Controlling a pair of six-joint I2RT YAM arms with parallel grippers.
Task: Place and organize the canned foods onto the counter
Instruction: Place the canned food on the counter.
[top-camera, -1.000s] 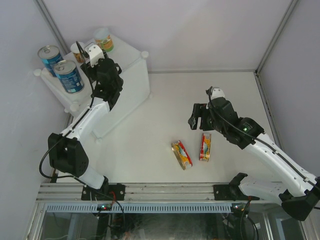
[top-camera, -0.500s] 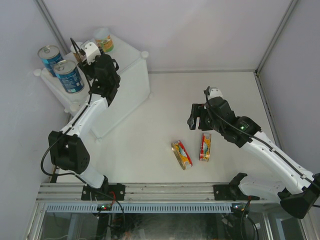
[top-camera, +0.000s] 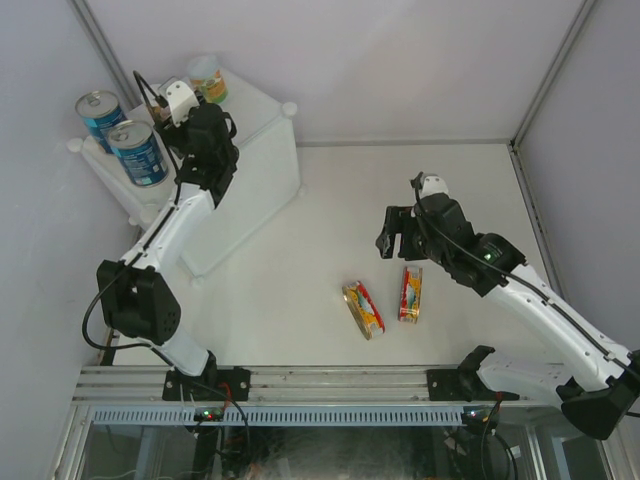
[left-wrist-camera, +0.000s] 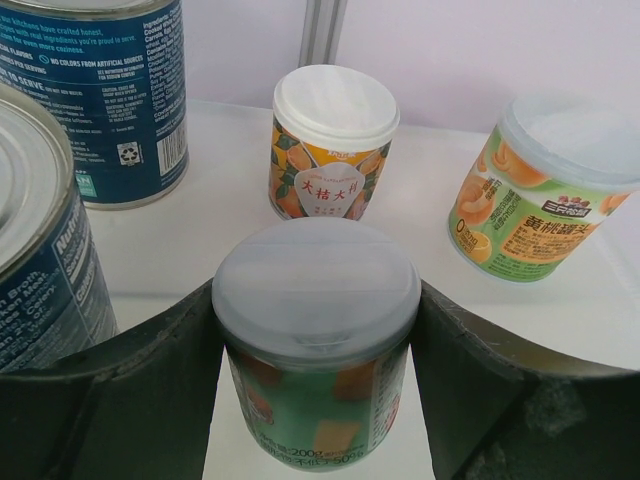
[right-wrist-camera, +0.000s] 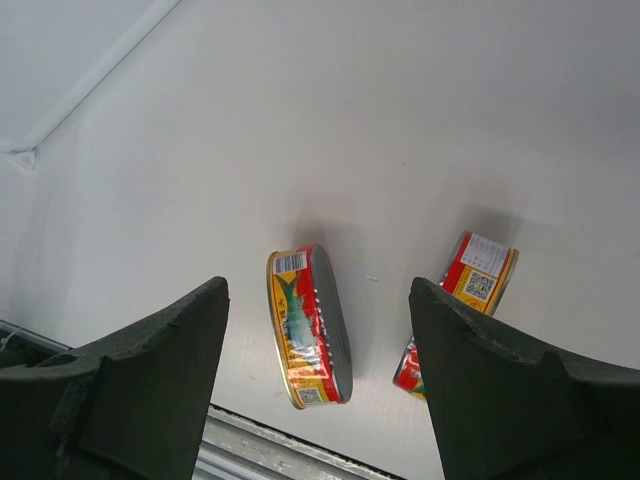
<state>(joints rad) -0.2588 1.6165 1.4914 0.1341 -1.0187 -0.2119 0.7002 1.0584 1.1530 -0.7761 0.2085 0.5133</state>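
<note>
Left hand (left-wrist-camera: 316, 345) grips round plastic-lidded can (left-wrist-camera: 316, 285); right hand (right-wrist-camera: 315, 285) agape above flat oval tins (right-wrist-camera: 308, 335).

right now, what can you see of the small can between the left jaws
The small can is short and round, with a cloudy plastic lid and a green label showing orange fruit pieces. It stands upright in the left gripper, whose jaws close on both its sides. It is over the white box, apart from the orange-labelled can behind it. The bottom edge of its base is in view.
</note>
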